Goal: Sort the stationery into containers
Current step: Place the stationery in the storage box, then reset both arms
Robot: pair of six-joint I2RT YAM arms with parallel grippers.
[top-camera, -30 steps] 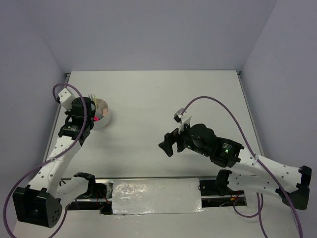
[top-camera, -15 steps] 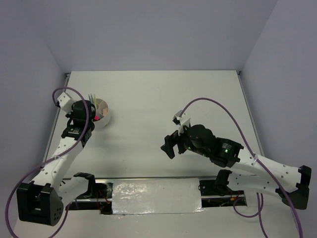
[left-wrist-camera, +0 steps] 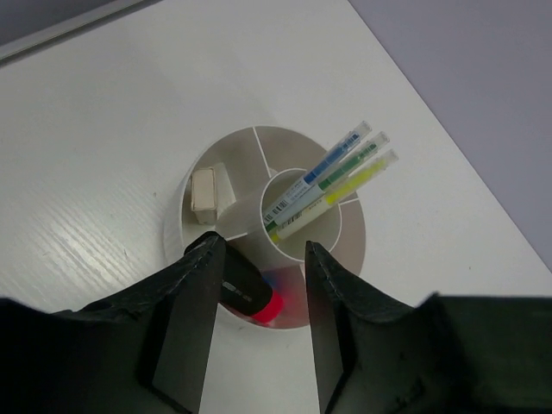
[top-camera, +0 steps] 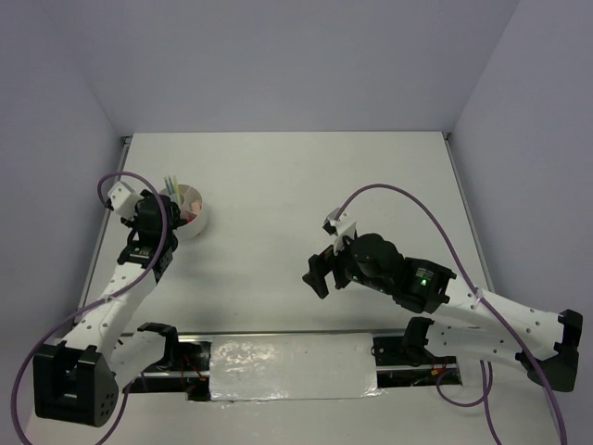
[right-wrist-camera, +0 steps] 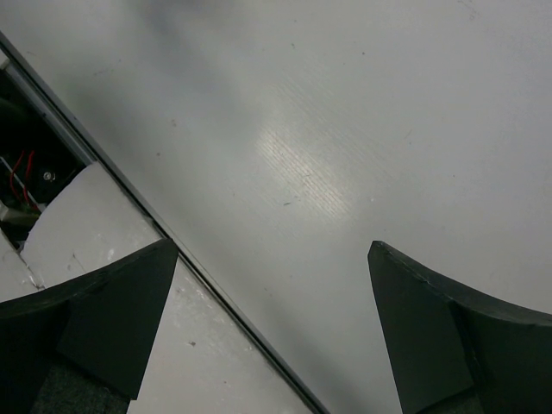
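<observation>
Left gripper (left-wrist-camera: pixel 261 250) half-parted over tub (left-wrist-camera: pixel 289 147), pink highlighter (left-wrist-camera: pixel 259 302) lying loose inside; we lift straight up, clear of pens (left-wrist-camera: pixel 332 177). Right gripper (right-wrist-camera: pixel 272 250) wide, empty.

The tub (left-wrist-camera: pixel 280 148) is looking smooth white plastic; pens (left-wrist-camera: pixel 332 177) are showing glossy clear plastic; table (left-wrist-camera: pixel 103 129) is gleaming, finely ribbed.

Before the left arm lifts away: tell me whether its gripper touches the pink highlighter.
Cannot tell. Left wrist view: one finger of the left gripper overlaps the pink highlighter lying in the tub, hiding any gap; the other stands clear.
</observation>
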